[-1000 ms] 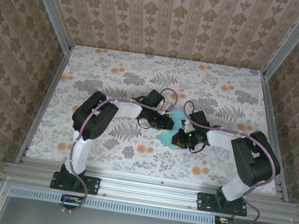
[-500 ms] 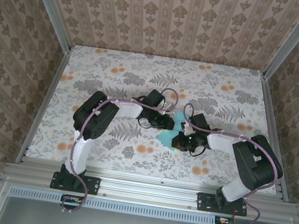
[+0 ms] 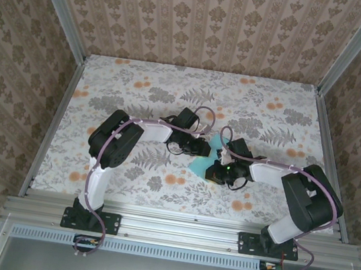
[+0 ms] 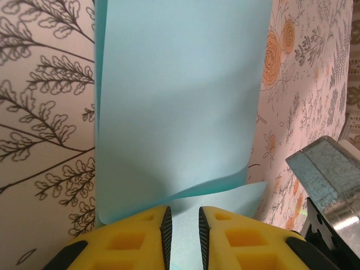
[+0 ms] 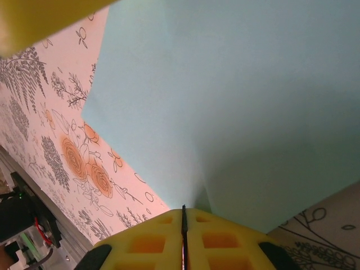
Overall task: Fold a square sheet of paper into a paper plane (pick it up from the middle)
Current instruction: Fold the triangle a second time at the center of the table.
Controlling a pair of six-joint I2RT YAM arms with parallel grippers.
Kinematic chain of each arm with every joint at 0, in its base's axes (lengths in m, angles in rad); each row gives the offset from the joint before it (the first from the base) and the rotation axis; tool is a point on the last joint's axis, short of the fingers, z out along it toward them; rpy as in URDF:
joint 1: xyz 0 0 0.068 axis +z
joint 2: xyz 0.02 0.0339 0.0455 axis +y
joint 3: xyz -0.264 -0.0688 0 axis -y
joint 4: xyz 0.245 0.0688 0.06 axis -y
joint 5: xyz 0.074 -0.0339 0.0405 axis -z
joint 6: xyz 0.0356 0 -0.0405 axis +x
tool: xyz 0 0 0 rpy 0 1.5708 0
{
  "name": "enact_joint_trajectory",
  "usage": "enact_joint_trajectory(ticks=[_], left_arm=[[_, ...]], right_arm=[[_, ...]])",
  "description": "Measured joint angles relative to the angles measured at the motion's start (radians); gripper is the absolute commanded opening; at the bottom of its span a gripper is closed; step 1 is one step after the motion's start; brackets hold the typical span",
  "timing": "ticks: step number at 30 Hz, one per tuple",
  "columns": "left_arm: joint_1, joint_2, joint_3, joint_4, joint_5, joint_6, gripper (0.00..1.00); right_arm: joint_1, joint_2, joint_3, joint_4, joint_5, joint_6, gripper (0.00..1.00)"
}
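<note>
Right gripper [image 5: 183, 225] jaws clamped on thin light turquoise paper sheet [image 5: 236, 101] — left gripper [image 4: 183, 225] jaws slightly apart over it; crease slowly, edges aligned.

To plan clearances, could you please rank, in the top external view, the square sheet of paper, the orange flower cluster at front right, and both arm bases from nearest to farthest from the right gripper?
From the right gripper:
1. The square sheet of paper, pinched in it, just to its left.
2. The orange flower cluster, toward the front right.
3. The right arm base, at the near edge.
4. The left arm base, far left.
</note>
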Motion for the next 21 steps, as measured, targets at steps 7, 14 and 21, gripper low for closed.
enact_joint_trajectory(ticks=[7,14,21], left_arm=[[0.001,0.001,0.0,0.0,0.003,0.0,0.24],[0.001,0.001,0.0,0.0,0.004,0.0,0.24],[0.002,0.005,0.003,-0.003,0.009,0.004,0.24]], right_arm=[[0.009,0.02,0.0,0.005,-0.001,0.007,0.11],[0.009,0.033,0.002,0.011,-0.012,0.005,0.11],[0.012,0.045,0.009,0.008,-0.024,-0.02,0.09]])
